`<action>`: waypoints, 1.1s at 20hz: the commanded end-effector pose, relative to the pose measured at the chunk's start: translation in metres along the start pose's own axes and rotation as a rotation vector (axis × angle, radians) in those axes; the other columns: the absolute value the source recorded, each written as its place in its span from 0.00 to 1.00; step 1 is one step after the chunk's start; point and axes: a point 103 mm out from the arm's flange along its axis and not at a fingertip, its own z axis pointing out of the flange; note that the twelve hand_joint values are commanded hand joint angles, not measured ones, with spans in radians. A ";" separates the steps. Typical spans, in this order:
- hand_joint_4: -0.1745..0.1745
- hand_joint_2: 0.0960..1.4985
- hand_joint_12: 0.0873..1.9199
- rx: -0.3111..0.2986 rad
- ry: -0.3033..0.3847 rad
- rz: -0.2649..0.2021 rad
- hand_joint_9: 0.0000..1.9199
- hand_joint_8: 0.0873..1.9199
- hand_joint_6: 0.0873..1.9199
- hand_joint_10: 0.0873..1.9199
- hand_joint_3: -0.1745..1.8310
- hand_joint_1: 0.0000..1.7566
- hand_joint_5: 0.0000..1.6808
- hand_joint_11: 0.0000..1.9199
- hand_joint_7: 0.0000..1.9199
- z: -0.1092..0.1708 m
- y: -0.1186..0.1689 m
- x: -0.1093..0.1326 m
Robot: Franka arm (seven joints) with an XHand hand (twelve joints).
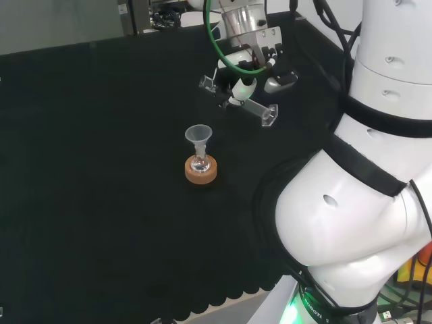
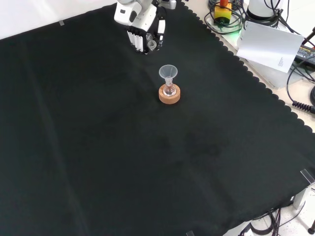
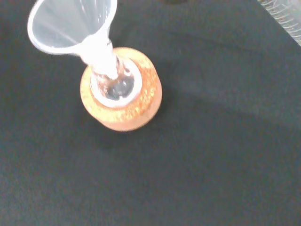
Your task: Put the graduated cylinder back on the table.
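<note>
A clear graduated cylinder [image 1: 255, 108] hangs tilted, almost lying flat, above the black cloth, its flat foot [image 1: 271, 115] lowest at the right in the head view. The hand [image 1: 244, 84] is shut on it, fingers curled round the tube. In the front view the hand [image 2: 141, 22] sits at the top, with the cylinder's end [image 2: 152, 45] showing under the fingers. A ribbed stretch of the cylinder [image 3: 287, 16] shows in a corner of the wrist view.
A small round flask [image 1: 198, 164] with a clear funnel [image 1: 198, 135] in its neck stands on a cork ring [image 1: 201, 173], a little in front of the hand in the front view [image 2: 169, 95]. The arm's white links [image 1: 358, 202] fill the head view's right. Cables and a paper sheet [image 2: 269, 45] lie beyond the cloth's scalloped edge.
</note>
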 end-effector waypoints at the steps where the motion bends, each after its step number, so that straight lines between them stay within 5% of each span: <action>1: 0.29 0.76 0.37 -0.060 0.097 -0.025 0.68 0.61 0.41 0.06 0.09 0.77 0.61 0.59 0.46 -0.003 0.009 -0.017; 15: 0.28 0.76 0.37 -0.303 0.286 -0.106 0.68 0.61 0.42 0.06 0.09 0.77 0.61 0.59 0.46 -0.012 0.064 -0.054; 22: 0.28 0.76 0.37 -0.359 0.348 -0.168 0.68 0.61 0.42 0.06 0.09 0.77 0.61 0.58 0.46 -0.012 0.105 -0.064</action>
